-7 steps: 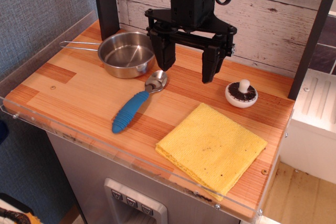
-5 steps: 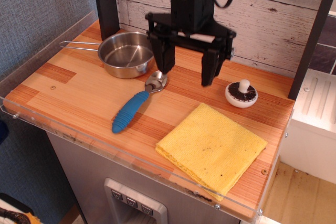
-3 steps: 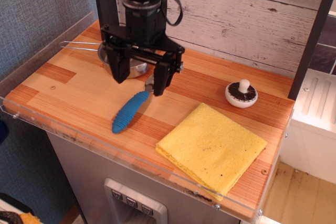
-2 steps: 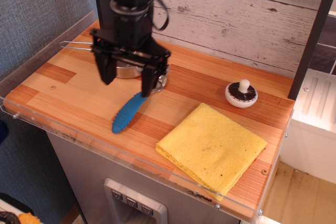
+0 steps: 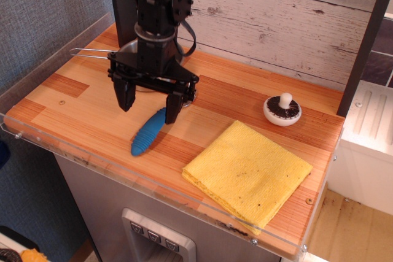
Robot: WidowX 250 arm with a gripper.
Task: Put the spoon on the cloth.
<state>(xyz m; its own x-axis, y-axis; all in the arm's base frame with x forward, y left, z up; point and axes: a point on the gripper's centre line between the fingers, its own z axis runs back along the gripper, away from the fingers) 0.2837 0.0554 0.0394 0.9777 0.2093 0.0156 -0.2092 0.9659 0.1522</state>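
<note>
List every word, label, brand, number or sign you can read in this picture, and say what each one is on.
No readable text anywhere in the view.
Spoon, cloth and gripper: no lettering or marks.
Steel pan and the white-knobbed round object: no visible label.
Buttons on the grey panel below the counter: whether they carry marks is too small and blurred to tell.
</note>
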